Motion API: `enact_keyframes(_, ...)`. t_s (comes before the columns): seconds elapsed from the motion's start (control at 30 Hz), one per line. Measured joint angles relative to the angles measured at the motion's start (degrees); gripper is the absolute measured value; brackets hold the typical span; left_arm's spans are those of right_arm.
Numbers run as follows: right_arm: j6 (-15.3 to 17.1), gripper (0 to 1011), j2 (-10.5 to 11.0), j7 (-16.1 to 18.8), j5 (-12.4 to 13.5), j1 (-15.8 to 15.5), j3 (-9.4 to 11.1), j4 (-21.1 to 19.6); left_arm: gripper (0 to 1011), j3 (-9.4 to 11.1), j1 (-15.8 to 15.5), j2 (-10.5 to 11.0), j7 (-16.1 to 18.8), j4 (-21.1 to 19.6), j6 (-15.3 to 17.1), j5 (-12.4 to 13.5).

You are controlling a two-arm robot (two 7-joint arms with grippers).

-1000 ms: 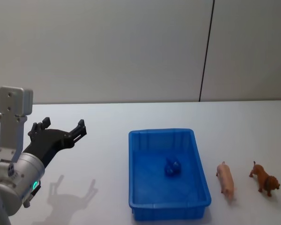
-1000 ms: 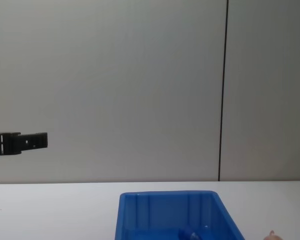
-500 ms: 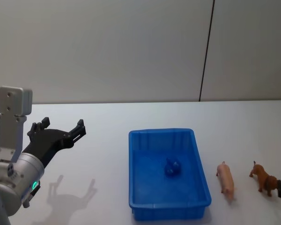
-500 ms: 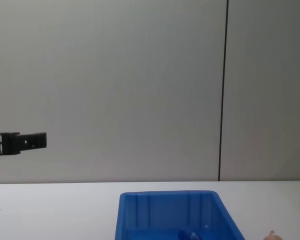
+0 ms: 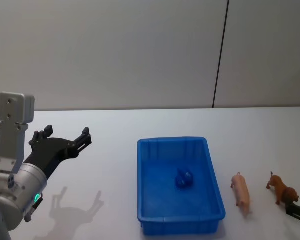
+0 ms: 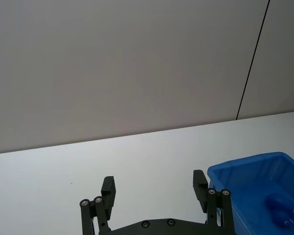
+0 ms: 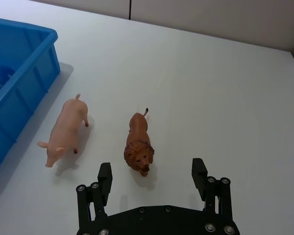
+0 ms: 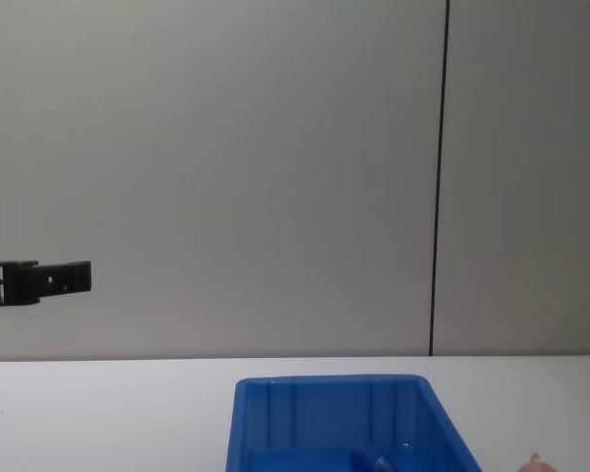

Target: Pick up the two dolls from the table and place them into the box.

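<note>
- R pincer (image 7: 152, 169): jaws spread wide, nothing btwn them, low over table (image 7: 210, 88), just short of the lion (image 7: 138, 142).
- Pig doll (image 7: 66, 132) sits btwn lion & box (image 7: 44, 34), near box wall, not touching.
- Blue doll (image 5: 184, 178) lies in box already.
- Pig prob. light, stiff plastic, smooth, bit slippery; legs and tail thin.
- Best hold: across mid-body, flanks, not legs/snout.
- L pincer (image 5: 65, 134): spread, empty, raised far left, idle.

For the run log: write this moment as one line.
left gripper open, raised left of box | right gripper open, by lion | blue doll in box | pig on table
</note>
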Motion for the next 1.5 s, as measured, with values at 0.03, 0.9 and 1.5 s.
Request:
enact_keyframes(0.03,0.28,1001,-0.26,0.35,-0.3,0.53,-0.2,0.51,1001,0.0,0.0,0.0,0.0,0.0,0.0,0.0)
enact_keyframes(0.9,2.54,1001,-4.42,4.8,-4.66,8.04,-2.74,9.14,1001,0.0,0.0,0.0,-0.01,0.01,0.0,0.01)
enact_keyframes(1.5,3.17,534,-5.39,5.75,-5.49,9.57,-3.25,11.25,1001,0.0,0.0,0.0,0.0,0.0,0.0,0.0)
